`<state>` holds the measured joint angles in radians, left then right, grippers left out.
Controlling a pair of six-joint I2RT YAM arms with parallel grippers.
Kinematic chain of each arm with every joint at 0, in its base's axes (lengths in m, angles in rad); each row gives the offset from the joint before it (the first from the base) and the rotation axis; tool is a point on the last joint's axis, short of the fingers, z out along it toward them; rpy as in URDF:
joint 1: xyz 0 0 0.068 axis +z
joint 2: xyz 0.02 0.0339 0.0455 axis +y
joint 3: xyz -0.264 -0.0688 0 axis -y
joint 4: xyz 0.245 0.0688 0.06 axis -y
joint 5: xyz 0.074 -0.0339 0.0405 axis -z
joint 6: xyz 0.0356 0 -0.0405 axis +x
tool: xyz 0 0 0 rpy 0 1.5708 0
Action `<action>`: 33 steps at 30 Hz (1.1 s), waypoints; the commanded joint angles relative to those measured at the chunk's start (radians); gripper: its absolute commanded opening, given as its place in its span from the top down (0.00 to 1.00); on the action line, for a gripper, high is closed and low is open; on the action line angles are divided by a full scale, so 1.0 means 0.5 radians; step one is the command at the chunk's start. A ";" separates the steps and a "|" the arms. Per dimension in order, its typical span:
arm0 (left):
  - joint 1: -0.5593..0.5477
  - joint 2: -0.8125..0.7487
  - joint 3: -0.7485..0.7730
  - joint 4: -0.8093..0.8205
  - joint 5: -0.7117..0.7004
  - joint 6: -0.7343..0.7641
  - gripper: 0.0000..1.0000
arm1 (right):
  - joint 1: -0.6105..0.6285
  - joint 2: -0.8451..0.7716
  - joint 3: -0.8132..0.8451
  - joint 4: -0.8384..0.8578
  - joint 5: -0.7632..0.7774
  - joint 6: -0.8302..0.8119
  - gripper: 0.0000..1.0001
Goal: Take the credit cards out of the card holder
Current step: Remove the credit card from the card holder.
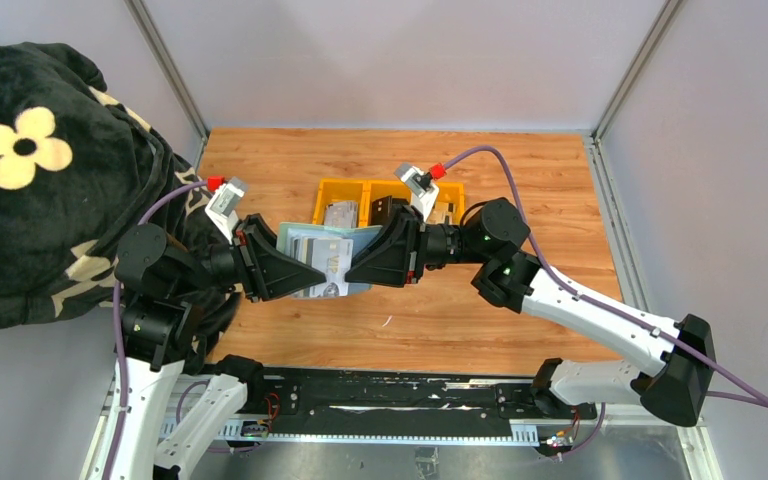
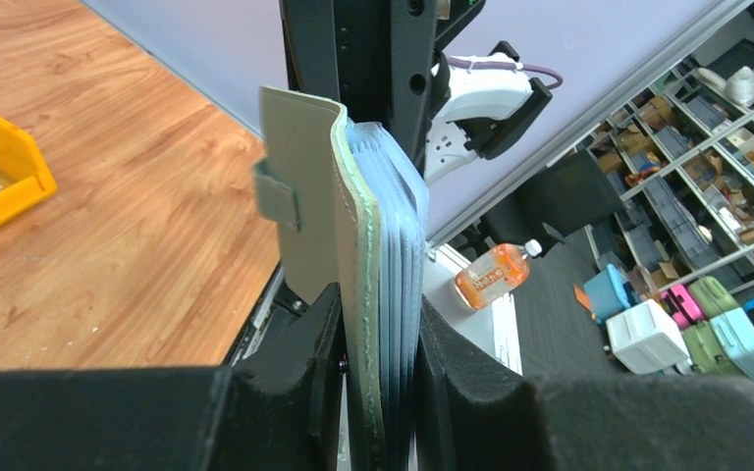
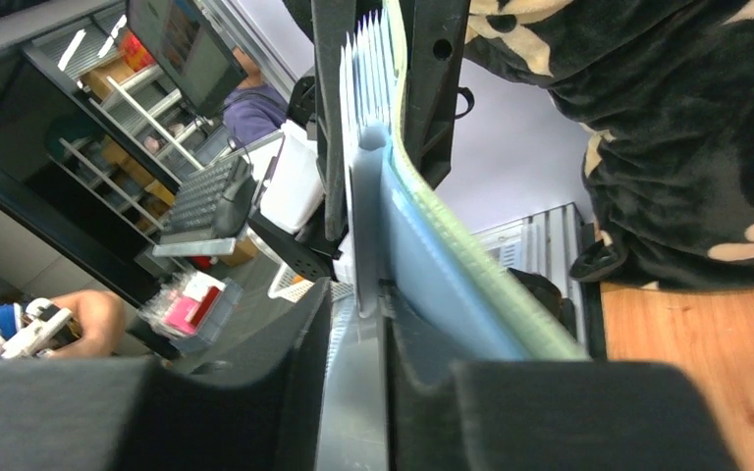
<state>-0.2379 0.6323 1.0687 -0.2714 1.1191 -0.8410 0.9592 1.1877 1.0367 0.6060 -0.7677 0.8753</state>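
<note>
Sage-green stitched card holder [image 2: 304,167], one, clear pockets [image 2: 404,226] fanned, clamped in left gripper [image 2: 378,304]; right gripper [image 3: 358,294] pinches one thin pale leaf [image 3: 365,216].

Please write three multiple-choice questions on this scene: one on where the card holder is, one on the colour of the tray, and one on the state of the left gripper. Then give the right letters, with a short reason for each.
1. Where is the card holder?
A. Held up between the two grippers, above the table
B. Lying flat on the table
C. Inside the tray

2. What colour is the tray?
A. Red
B. White
C. Yellow

3. How is the left gripper?
A. Wide open and empty
B. Shut on the card holder
C. Shut on the tray's rim

Answers:
1 A: in the top view the left gripper and the right gripper meet at it from either side.
2 C: its rim and walls are yellow.
3 B: in the left wrist view its jaws clamp the sage-green cover and the pale blue pockets.
</note>
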 commanded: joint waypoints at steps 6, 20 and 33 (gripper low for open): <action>-0.012 -0.026 0.111 -0.066 -0.004 0.124 0.99 | -0.016 0.084 0.065 0.084 0.103 0.062 0.61; -0.010 -0.005 0.139 -0.197 -0.035 0.280 0.97 | -0.074 0.130 -0.005 0.296 0.032 0.225 1.00; -0.009 0.063 0.333 -0.474 -0.035 0.554 0.98 | -0.562 -0.301 -0.216 -0.142 -0.028 0.094 1.00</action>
<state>-0.2379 0.6647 1.1538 -0.4370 1.0607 -0.6704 0.8074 1.1076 0.9337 0.6731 -0.7837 0.9768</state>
